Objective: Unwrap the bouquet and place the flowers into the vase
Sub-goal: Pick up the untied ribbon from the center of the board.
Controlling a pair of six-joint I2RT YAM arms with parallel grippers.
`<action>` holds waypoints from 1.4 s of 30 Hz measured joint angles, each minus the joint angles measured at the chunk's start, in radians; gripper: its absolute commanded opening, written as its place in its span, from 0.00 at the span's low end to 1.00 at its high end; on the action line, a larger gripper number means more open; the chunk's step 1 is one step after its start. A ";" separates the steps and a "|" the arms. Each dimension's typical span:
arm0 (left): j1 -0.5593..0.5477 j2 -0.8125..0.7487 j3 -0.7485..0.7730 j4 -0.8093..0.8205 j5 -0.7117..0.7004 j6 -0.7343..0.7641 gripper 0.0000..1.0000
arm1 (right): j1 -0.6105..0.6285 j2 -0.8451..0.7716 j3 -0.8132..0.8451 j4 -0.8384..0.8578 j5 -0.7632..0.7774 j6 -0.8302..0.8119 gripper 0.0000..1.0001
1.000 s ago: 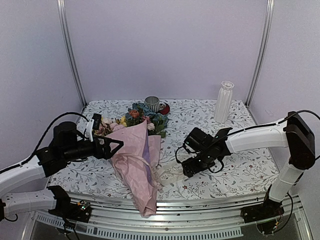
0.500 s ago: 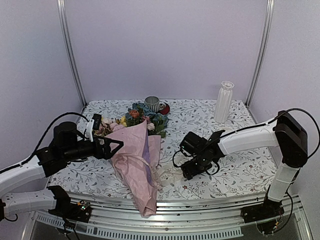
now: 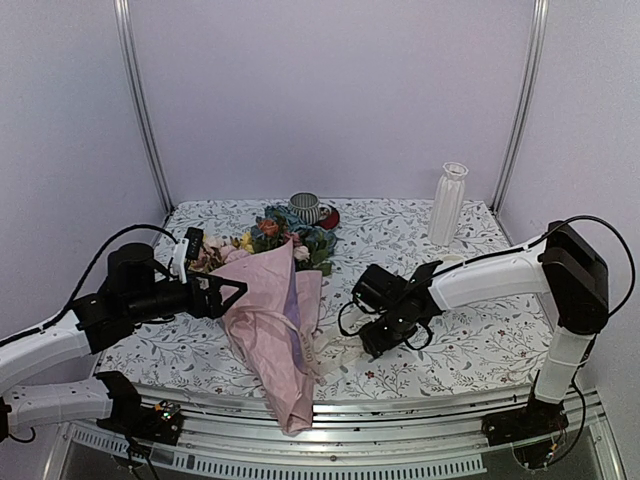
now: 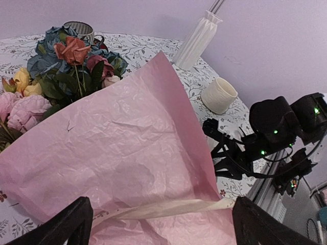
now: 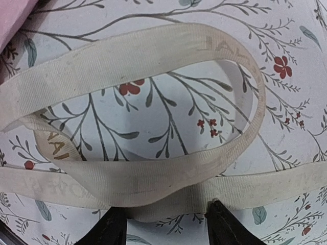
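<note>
From above, the desk [image 3: 480, 350] wears a white cloth printed with grey-green sprigs and small red blossoms. A metal rail [image 3: 400, 420] runs along its near edge. Pale lilac walls close it in, with a metal pole [image 3: 140, 100] in each back corner.

The bouquet [image 3: 275, 310] lies left of centre, its pink paper cone pointing to 6 o'clock and hanging over the near edge. The flowers [image 3: 275, 235] fan out toward 12 o'clock. A striped cup [image 3: 304, 207] on a red saucer [image 3: 330, 217] sits just behind them. The vase [image 3: 448, 203] stands upright at 1 o'clock, well apart from the bouquet. The left hand [image 3: 228, 293] hovers at the paper's 9 o'clock edge with its fingers spread wide. The right hand [image 3: 375, 340] reaches low over the beige ribbon [image 3: 335, 350] at the paper's 3 o'clock side.

The left wrist view shows both its fingers far apart at the bottom corners, holding nothing. Crinkled paper and a strip of ribbon lie between them. A cream mug [image 4: 218, 95] sits at 2 o'clock, below the vase.

The right wrist view is filled with a loop of ribbon lying flat on the cloth. The two fingertips [image 5: 116, 227] stand apart at 6 o'clock, either side of the ribbon's crossing and not pressed onto it. Faint woven lettering runs along the ribbon, too pale to read.
</note>
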 measured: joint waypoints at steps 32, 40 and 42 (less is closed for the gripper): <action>-0.043 0.015 0.001 0.006 0.038 0.000 0.97 | 0.037 -0.225 0.022 -0.007 0.001 -0.003 0.03; -0.164 0.100 0.084 0.018 0.021 0.034 0.97 | 0.038 -0.320 0.035 0.022 -0.016 -0.009 0.02; -0.205 0.123 0.108 0.019 -0.002 0.045 0.97 | 0.038 -0.333 0.045 0.037 -0.023 -0.015 0.02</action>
